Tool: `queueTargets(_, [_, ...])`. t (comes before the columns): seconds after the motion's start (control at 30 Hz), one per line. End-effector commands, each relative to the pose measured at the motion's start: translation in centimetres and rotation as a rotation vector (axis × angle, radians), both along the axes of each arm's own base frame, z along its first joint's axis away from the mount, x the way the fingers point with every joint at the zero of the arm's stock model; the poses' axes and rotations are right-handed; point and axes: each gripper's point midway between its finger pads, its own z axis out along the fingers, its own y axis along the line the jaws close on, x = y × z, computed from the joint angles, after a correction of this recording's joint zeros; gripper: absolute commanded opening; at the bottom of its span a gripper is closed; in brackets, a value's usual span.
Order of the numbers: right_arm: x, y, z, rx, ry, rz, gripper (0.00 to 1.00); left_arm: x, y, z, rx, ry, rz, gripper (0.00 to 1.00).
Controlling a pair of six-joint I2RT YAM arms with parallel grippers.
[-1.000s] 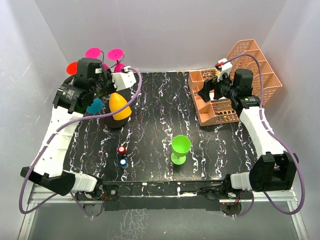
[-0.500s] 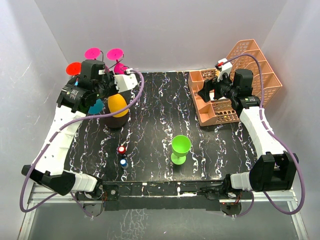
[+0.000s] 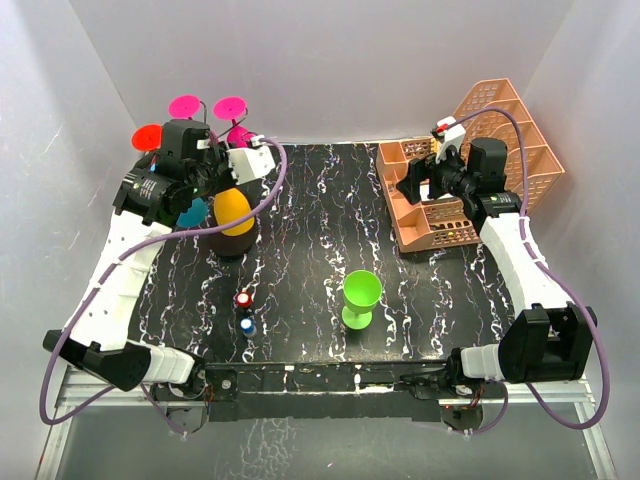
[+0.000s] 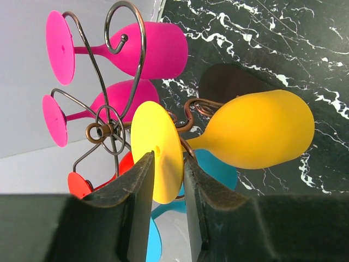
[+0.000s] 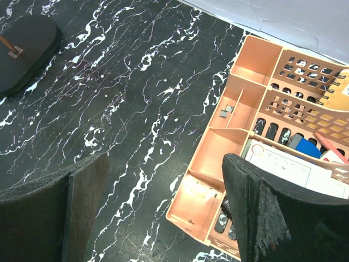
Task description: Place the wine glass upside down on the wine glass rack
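Since a second ago, we log the left gripper [image 3: 208, 178] and its load shifted slightly downward; over the last half second we see no further change. Right arm unchanged.

Item 1: wine glass [image 4: 256, 128], orange-yellow. In the left wrist view its long axis runs nearly level across the frame, with the round foot at centre left and the bowl at right, its mouth facing right. Overhead, the wine glass [image 3: 234, 211] hangs with its narrow stem end toward the top of the frame and its bowl toward the bottom, at upper left of the table [image 3: 300, 220].

Item 2: left gripper [image 4: 166, 164]. Jaws clenched on the edge of the glass's foot, one finger on each face.

Item 3: wine glass rack [image 4: 112, 128]. The glass's stem lies against a copper curl; we cannot tell whether it is seated there. Black base [image 5: 24, 52] at upper left of the right wrist view.

Item 4: hanging on the rack are two pink glasses [image 4: 147, 49], a red glass [image 4: 82, 183] and a teal glass [image 4: 218, 166].

Item 5: right gripper [image 5: 163, 191]. Jaws spread wide and holding nothing, over the near edge of the peach basket [image 5: 234, 125].

Item 6: green glass [image 3: 360, 295], upright, lower centre of the overhead frame.
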Motion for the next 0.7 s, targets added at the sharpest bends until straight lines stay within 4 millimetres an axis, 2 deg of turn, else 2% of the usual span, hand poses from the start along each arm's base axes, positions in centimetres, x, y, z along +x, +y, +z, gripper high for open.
queueTargets(0.0, [0.6, 0.1, 1.1, 0.001, -0.059, 0.015, 0.93, -1.1, -0.7, 1.6, -0.081, -0.023, -0.013, 0.29])
queueTargets(0.27, [0.6, 0.2, 1.0, -0.001, -0.054, 0.024, 0.93, -1.3, -1.0, 2.5, -0.121, -0.036, -0.009, 0.37])
queueTargets(0.47, [0.6, 0.2, 0.9, -0.002, -0.051, 0.028, 0.93, -1.0, -0.8, 3.1, -0.135, -0.061, 0.012, 0.38])
queueTargets(0.67, [0.3, 0.4, 0.8, -0.022, -0.05, 0.059, 0.93, -1.7, -1.2, 3.2, -0.173, -0.039, -0.001, 0.42])
